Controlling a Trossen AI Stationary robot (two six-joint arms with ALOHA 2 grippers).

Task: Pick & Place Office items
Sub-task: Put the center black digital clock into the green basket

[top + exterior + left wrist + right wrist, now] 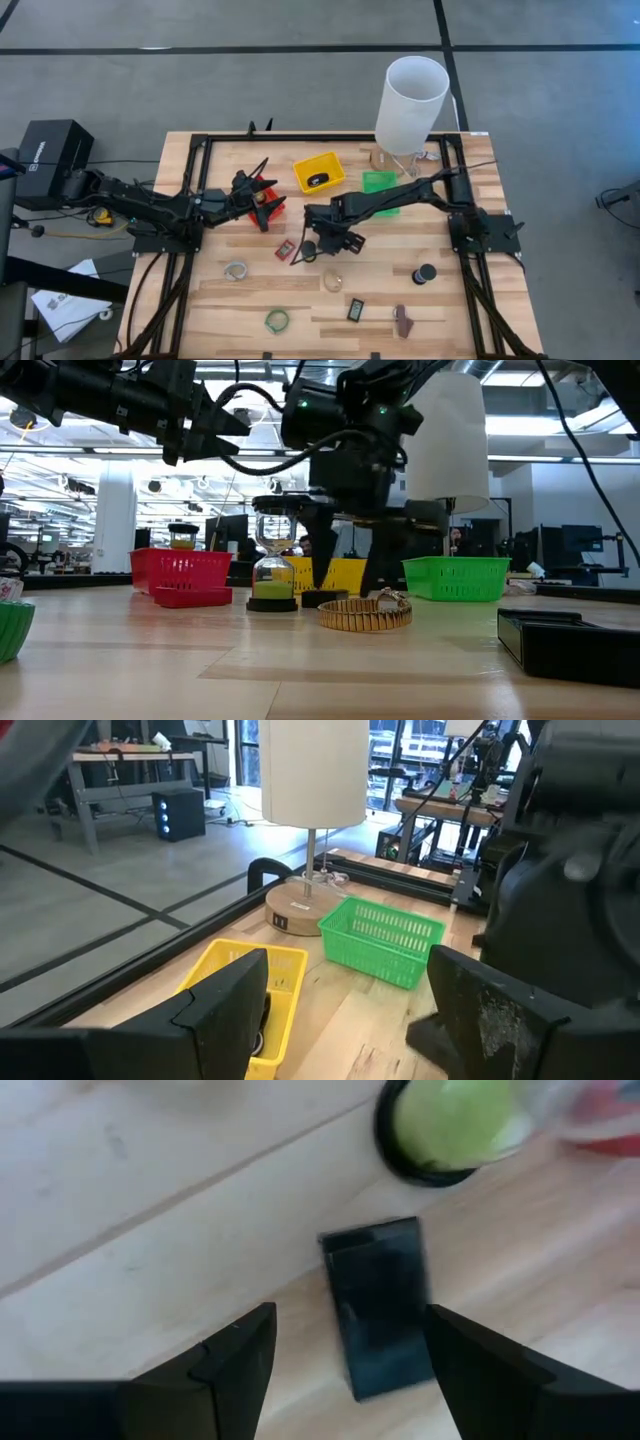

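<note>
Hovering with fingers apart, your right gripper [340, 1350] straddles a small dark rectangular piece [378, 1305] beside an hourglass [273, 560]; your left gripper [262, 190], fingers apart, sits over the red bin [268, 208].

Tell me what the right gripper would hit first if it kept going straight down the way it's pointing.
Most likely the small dark rectangular piece on the table: the right gripper points down at it with open fingers on either side. The hourglass sits just beyond, off that line.
</note>
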